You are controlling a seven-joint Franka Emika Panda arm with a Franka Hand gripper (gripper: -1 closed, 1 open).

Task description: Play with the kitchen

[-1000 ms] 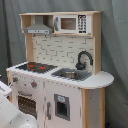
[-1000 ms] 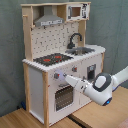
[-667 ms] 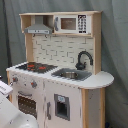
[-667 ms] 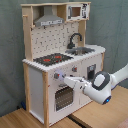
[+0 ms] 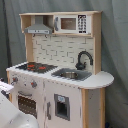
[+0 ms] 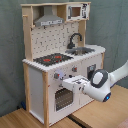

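Note:
The kitchen is a pale wood and white toy unit that shows in both exterior views. It has a black stovetop with red burners, a steel sink, a black faucet, a grey hood and a windowed oven door. In the second exterior view my gripper sits against the oven front, just under the knobs and at the top of the oven door. The white arm reaches in from the second exterior view's right.
A toy microwave sits on the top shelf. The kitchen stands on wooden boards before a grey curtain. Part of my white arm fills the first exterior view's lower left corner.
My arm has shifted only slightly at the oven front. The kitchen itself looks the same.

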